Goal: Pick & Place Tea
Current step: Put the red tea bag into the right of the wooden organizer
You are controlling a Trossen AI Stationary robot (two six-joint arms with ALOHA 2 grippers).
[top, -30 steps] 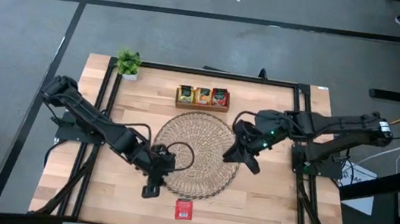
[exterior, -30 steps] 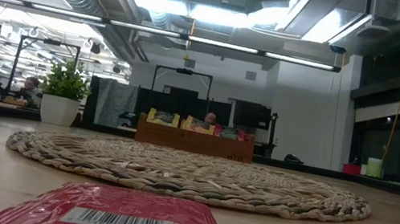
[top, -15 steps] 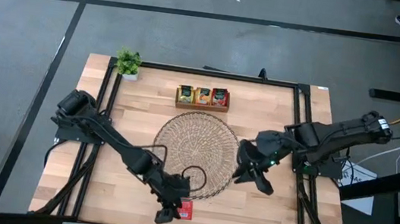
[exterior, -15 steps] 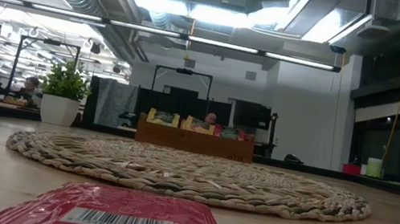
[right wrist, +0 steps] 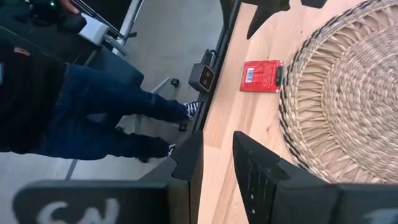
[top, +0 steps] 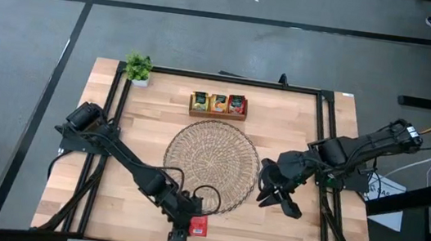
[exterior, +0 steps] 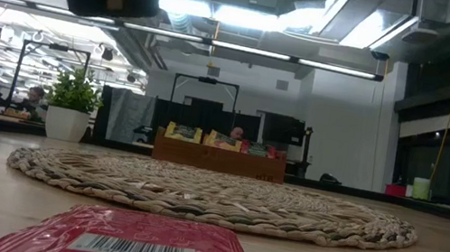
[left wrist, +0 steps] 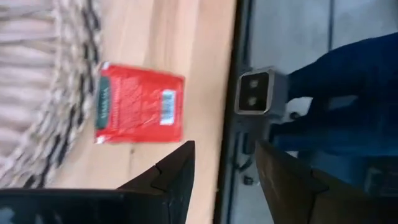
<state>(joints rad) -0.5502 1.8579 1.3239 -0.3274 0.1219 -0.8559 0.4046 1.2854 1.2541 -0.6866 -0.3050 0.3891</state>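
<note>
Red sachet (top: 198,225) beside L gripper (top: 178,235), open.

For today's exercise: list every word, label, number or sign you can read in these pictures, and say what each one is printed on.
None can be read for certain.
Red tea sachet: a barcode and a strip of print, too blurred.
Sachets in the wooden box: label marks too small.
Right wrist's own housing: pale letters, cut off, unreadable.

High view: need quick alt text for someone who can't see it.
The left gripper, fingers open, hovers beside a red tea sachet lying on the table just off the round wicker mat. The right gripper waits beside the mat.
</note>
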